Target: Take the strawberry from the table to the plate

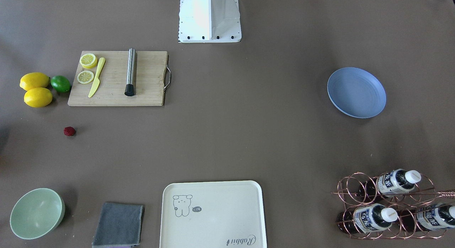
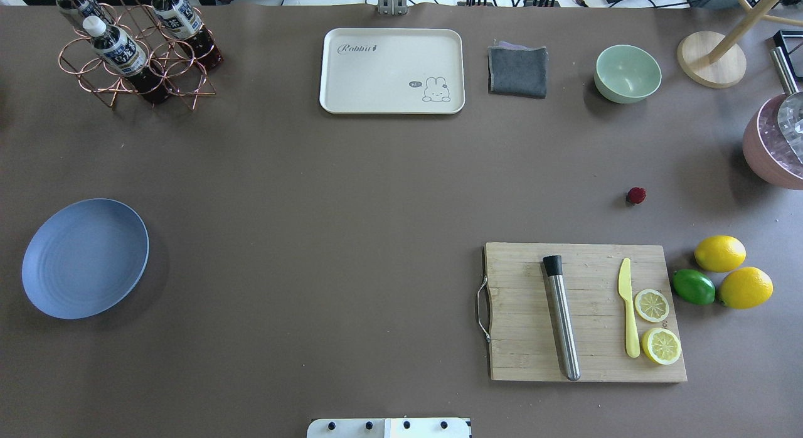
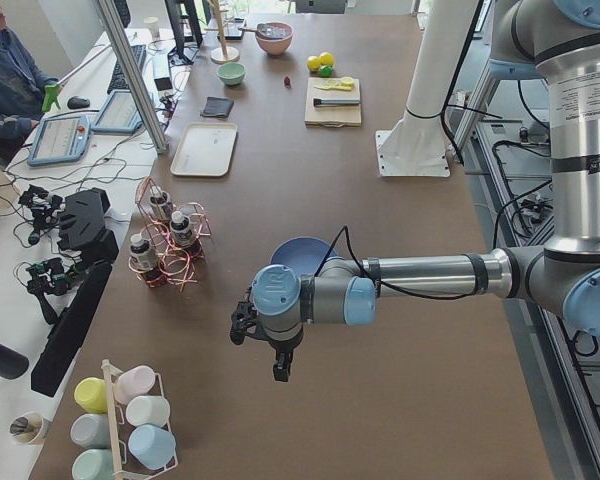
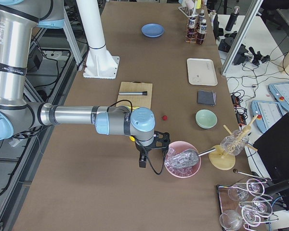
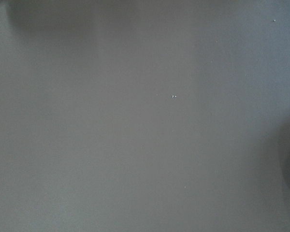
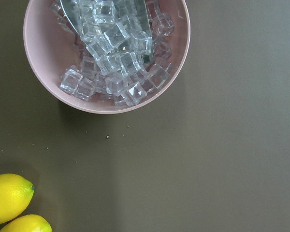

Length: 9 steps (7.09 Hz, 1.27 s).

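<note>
The strawberry [image 1: 69, 131] [image 2: 635, 196] lies alone on the brown table [image 1: 227, 134], between the cutting board and the green bowl. Far across the table sits the light-blue plate [image 1: 356, 92] [image 2: 85, 257] with nothing on it. My left gripper [image 3: 280, 372] shows only in the exterior left view, pointing down beside the plate [image 3: 298, 252]; it is open. My right gripper [image 4: 142, 163] shows only in the exterior right view, pointing down past the lemons near a pink bowl, a short way from the strawberry [image 4: 164, 116]; it is open too.
A wooden cutting board [image 2: 583, 312] carries a steel muddler, a yellow knife and lemon slices. Two lemons [image 2: 719, 253] and a lime [image 2: 693, 286] lie beside it. A pink bowl of ice cubes [image 6: 106, 53], a green bowl [image 2: 627, 73], grey cloth [image 2: 517, 71], cream tray [image 2: 392, 71] and bottle rack [image 2: 135, 55] line the far side.
</note>
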Tool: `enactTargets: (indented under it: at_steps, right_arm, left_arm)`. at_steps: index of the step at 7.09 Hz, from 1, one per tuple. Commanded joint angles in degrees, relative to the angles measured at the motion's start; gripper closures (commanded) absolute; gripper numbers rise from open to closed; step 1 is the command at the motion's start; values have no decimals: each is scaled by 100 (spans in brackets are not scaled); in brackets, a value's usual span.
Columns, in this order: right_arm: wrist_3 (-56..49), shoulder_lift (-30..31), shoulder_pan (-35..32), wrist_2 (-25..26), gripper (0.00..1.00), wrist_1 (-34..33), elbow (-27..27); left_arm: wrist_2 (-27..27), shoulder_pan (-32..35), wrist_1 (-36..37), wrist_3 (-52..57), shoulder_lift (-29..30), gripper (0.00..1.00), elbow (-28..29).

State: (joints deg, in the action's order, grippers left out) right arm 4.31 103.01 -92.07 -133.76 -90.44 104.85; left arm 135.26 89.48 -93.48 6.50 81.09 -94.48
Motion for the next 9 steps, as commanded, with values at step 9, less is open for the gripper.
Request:
enactTargets:
  at_steps: [9]
  right_arm:
    - [0,9,22,-79,0,9,70]
  left_arm:
    - [-9,-10,-224,-18,21,1,-167]
